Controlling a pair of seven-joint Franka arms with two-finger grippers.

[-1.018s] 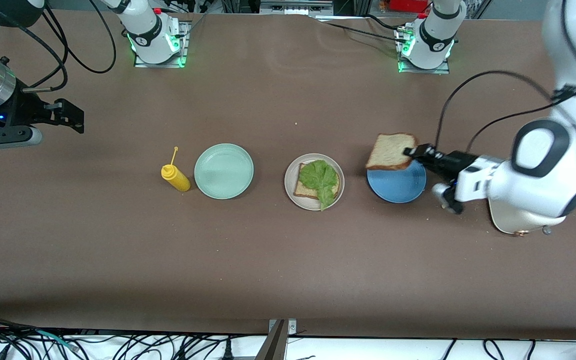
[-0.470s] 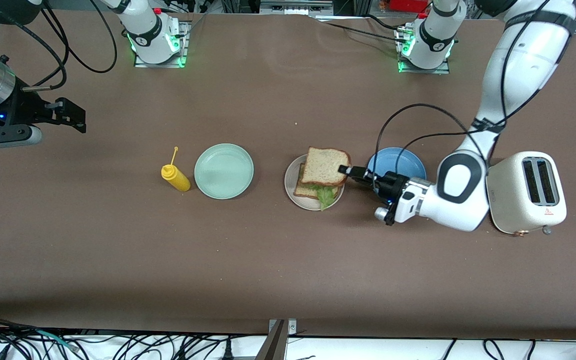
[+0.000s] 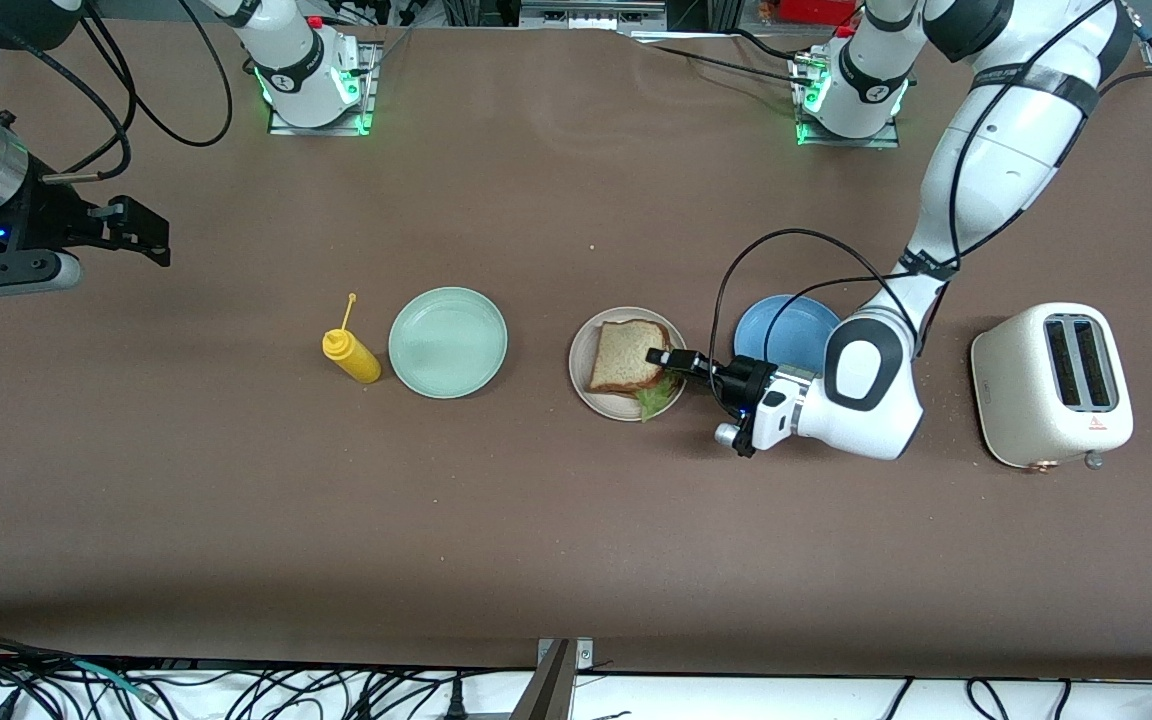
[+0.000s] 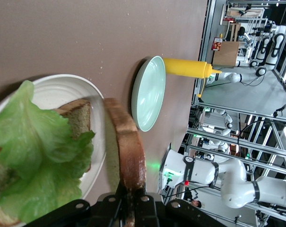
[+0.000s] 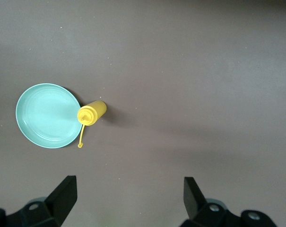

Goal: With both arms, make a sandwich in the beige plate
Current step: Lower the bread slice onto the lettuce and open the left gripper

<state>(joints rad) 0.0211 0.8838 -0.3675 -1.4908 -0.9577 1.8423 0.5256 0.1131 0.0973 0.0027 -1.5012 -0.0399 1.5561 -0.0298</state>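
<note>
Mint plate (image 3: 448, 343): sat on the table, bare; just beside the bottle, toward the left arm's end of it
Bottle (image 3: 351, 355): yellow, standing upright; thin nozzle pointing away from the front camera
Blue plate (image 3: 784, 328): partly hidden
Toaster (image 3: 1052, 385): cream, two slots; at the left arm's end

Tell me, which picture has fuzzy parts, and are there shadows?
Left wrist view: the lettuce and the bread slice in the left hand look soft and fuzzy up close. Right wrist view: the yellow bottle casts a soft shadow. Front view: dark band along the table's near edge.
</note>
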